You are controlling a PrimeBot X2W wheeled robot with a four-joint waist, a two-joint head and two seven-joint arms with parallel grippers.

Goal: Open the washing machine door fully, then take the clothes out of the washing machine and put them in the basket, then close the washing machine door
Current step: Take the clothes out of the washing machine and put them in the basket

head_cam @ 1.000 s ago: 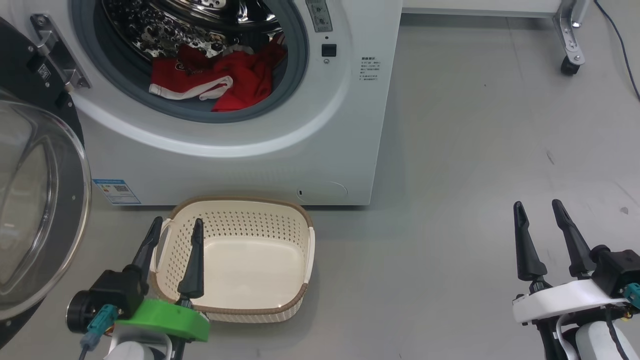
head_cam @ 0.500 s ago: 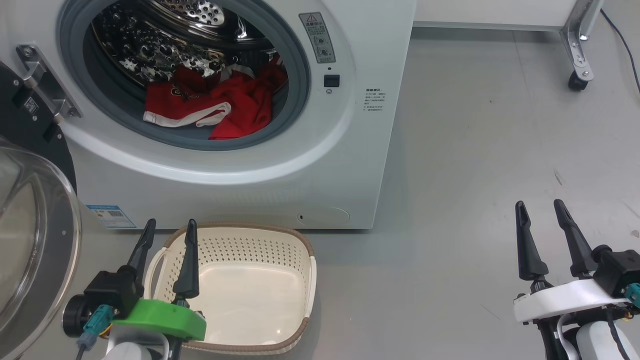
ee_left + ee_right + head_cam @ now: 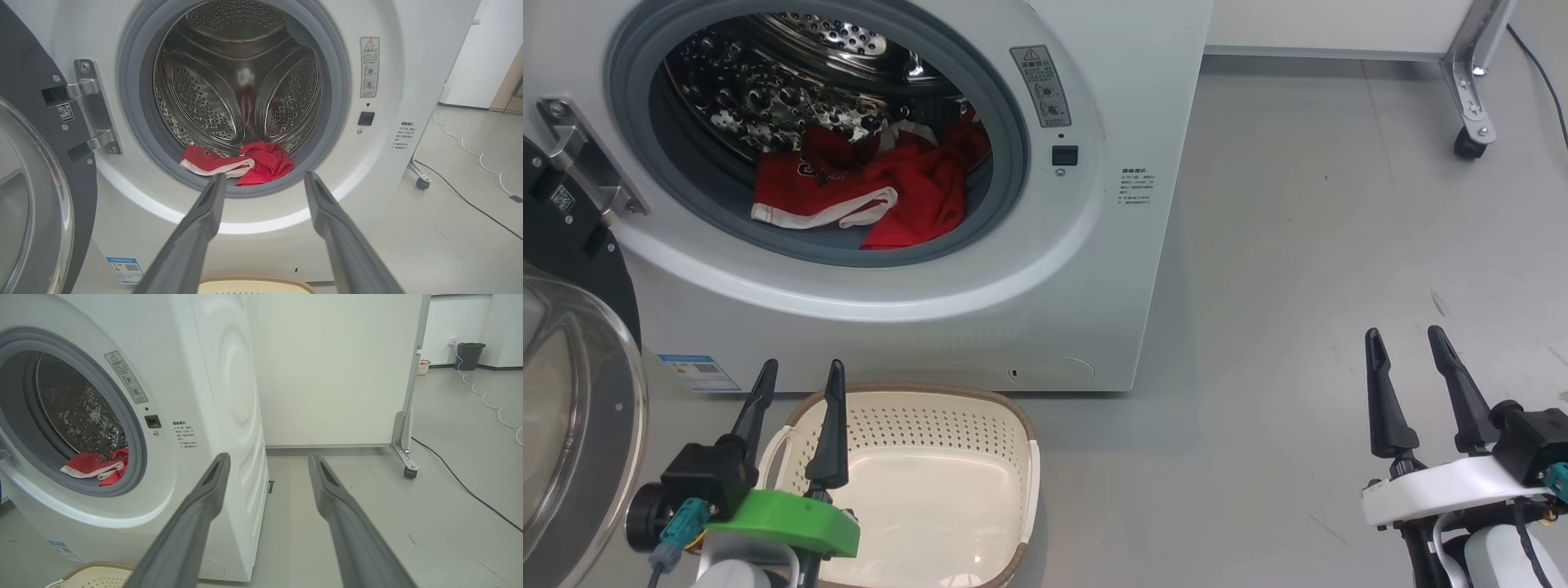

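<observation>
Door (image 3: 572, 408) hangs swung out to the left on its hinge (image 3: 580, 163); looks fully open to me, so step one reads as done. Now on step two, unloading, with the reach not yet begun. Clothes (image 3: 866, 200) sit as a red heap with white trim at the front of the drum, the lower edge draped on the grey seal (image 3: 1005, 196). Basket (image 3: 931, 423) is on the floor, close in front of the washer (image 3: 1045, 269), and empty. Left gripper (image 3: 800, 371) hangs over the basket's left end, fingers spread wide, holding nothing. Right gripper (image 3: 1405, 335) is well off to the right over bare floor, also wide and empty. In the left wrist view the heap lies between the left fingers, so left is the obvious arm. Next move: lift and push forward over the seal lip, keep clear of the door on the left, and pinch a thick fold rather than the trim. Writing: warning sticker (image 3: 1039, 86) with a red triangle, a printed text block (image 3: 1135, 189) and a blue label (image 3: 698, 371) with a QR code, all too small to read. There's a QR tag (image 3: 65, 112) on the door by the hinge. The dark print on the clothes is illegible.
</observation>
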